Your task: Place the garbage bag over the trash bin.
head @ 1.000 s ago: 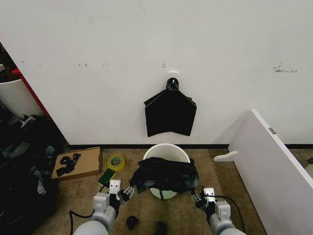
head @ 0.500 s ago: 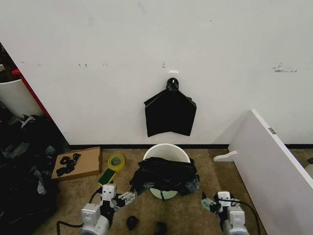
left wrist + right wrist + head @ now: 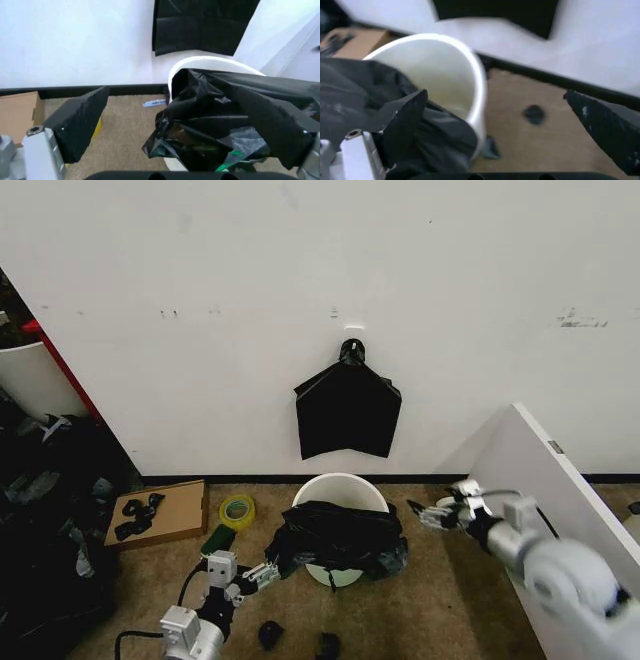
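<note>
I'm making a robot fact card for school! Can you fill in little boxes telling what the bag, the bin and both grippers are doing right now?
garbage bag: black, crumpled over the bin's near rim, far rim still bare
trash bin: white bucket on the carpet by the wall
left gripper: raised, beside the bag's near-left edge, jaws open, empty
right gripper: raised to the right of the bin, jaws open, empty
hanging bags: black bundle on the wall above the bin

Head looks down; both wrists sit close, sharing the trash bin (image 3: 340, 488).
</note>
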